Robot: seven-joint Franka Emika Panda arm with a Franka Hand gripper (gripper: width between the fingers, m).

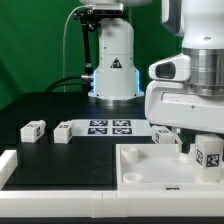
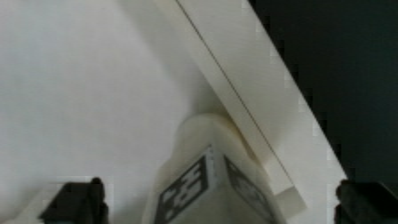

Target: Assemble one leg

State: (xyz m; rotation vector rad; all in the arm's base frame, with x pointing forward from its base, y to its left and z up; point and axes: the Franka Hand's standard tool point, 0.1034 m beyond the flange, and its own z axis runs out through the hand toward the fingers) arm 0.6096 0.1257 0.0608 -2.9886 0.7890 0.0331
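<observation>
A leg (image 1: pixel 210 157), a small white block with a black-and-white tag, stands at the front right corner of the large white panel (image 1: pixel 140 160). My gripper (image 1: pixel 203 146) hangs right over it. In the wrist view the leg (image 2: pixel 199 180) sits between my two dark fingers (image 2: pixel 75 202), with a gap on each side. The gripper (image 2: pixel 219 204) is open around it and not touching. The panel's raised rim (image 2: pixel 240 75) runs beside the leg.
Three more legs lie on the black table: two at the exterior view's left (image 1: pixel 33 129) (image 1: pixel 63 131) and one behind the panel (image 1: pixel 163 133). The marker board (image 1: pixel 110 126) lies at the back centre, before the robot base (image 1: pixel 113 65). A white part (image 1: pixel 8 165) sits at front left.
</observation>
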